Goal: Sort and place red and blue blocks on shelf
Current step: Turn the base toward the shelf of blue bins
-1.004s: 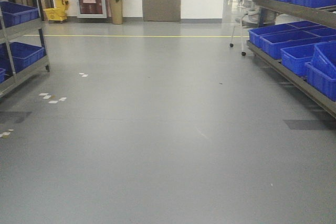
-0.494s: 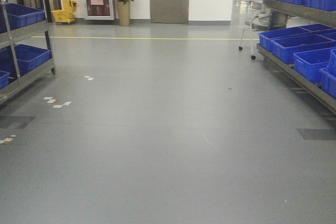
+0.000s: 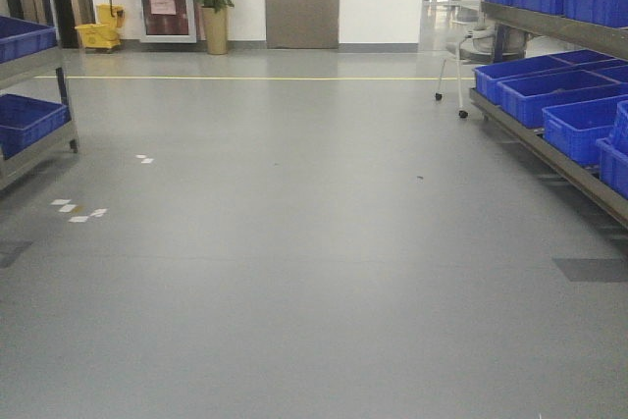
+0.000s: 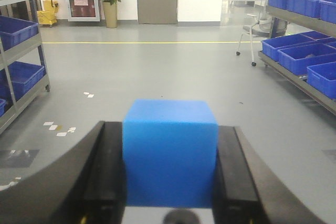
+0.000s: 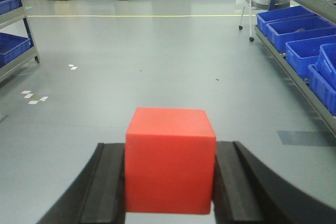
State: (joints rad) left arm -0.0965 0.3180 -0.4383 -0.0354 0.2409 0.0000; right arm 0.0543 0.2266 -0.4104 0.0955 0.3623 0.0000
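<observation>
Left gripper (image 4: 169, 125) clamped on blue block (image 4: 170, 153); right gripper (image 5: 169, 148) clamped on red block (image 5: 169, 161). Both blocks carried above floor (image 3: 294, 242), mid-aisle. Right shelf (image 3: 549, 26) ahead-right, nearer right arm; left shelf (image 3: 29, 61) ahead-left, nearer left arm.

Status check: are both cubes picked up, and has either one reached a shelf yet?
Pickup looks done: the left gripper is shut on the blue block, and the right gripper is shut on the red block. In hand: both are carried over open floor, with the shelf off to the side. Left: reach the shelf and place both blocks; neither is on it yet.
</observation>
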